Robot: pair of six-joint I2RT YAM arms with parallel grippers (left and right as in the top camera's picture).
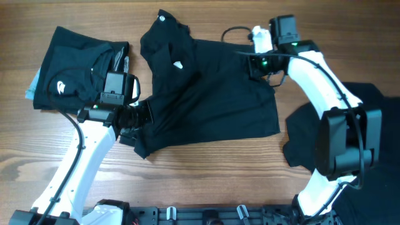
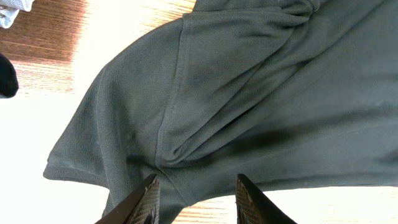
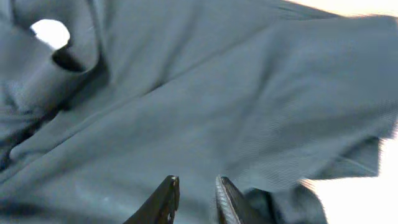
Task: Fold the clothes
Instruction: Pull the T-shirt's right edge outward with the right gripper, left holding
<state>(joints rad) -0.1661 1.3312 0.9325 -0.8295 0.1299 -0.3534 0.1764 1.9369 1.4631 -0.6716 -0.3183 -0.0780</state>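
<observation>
The clothes (image 1: pixel 206 94) lie spread at the centre of the table (image 1: pixel 212 172), so I set my left gripper (image 2: pixel 196 180) over the 8 o'clock sleeve, jaws partly open and empty, and my right gripper (image 3: pixel 196 180) at the 2 o'clock corner, jaws barely parted, grip unclear, placed for a diagonal fold.

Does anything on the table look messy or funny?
Yes. The big black short-sleeved shirt in the middle of the wooden table lies crooked and wrinkled, its collar bunched at the top and one sleeve sticking out at the lower left. The folded black garment at the upper left looks neat beside it.
</observation>
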